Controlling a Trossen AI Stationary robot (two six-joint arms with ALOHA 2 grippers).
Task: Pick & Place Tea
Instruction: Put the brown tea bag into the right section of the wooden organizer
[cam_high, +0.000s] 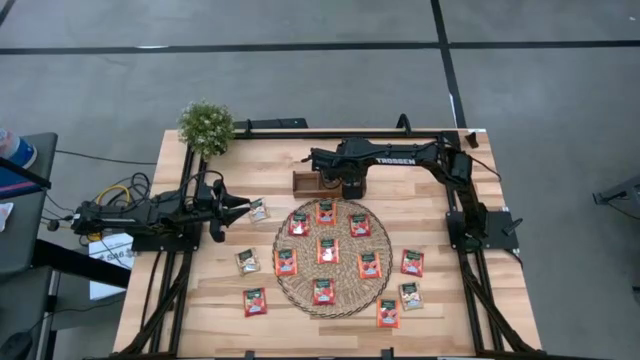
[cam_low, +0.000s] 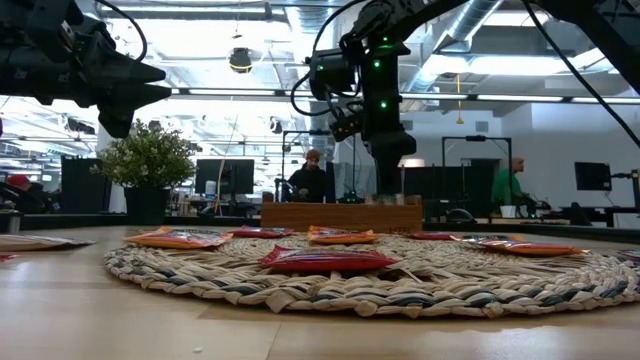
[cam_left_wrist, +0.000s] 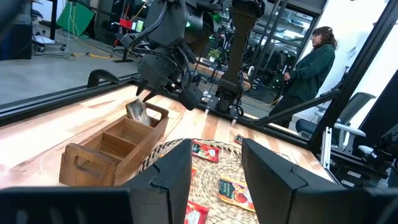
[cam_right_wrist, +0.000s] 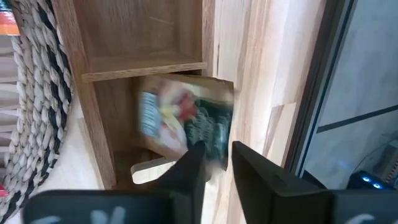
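Note:
The small wooden tray (cam_high: 305, 182) stands at the far side of the round woven mat (cam_high: 332, 290). My right gripper (cam_right_wrist: 217, 171) hangs over the tray's end compartment, fingers slightly apart, with a pale tea sachet (cam_right_wrist: 186, 121) just beyond their tips; in the left wrist view that sachet (cam_left_wrist: 138, 112) shows tilted above the compartment. Several red-orange tea sachets (cam_high: 327, 249) lie flat on the mat, and more (cam_high: 255, 301) lie on the table around it. My left gripper (cam_high: 240, 205) waits open at the table's left, level, close to a pale sachet (cam_high: 259, 209). My right gripper comes slanting down from above, and the sachet's dark green edge (cam_right_wrist: 214, 149) reaches in between its parted fingertips. I cannot tell whether the fingers touch it. The sachet is tilted and blurred, over the tray's end compartment.
A potted plant (cam_high: 206, 126) stands at the table's far left corner. Loose sachets lie right of the mat (cam_high: 412, 262) and near the front (cam_high: 388, 313). People show in the room beyond the table (cam_left_wrist: 314, 62).

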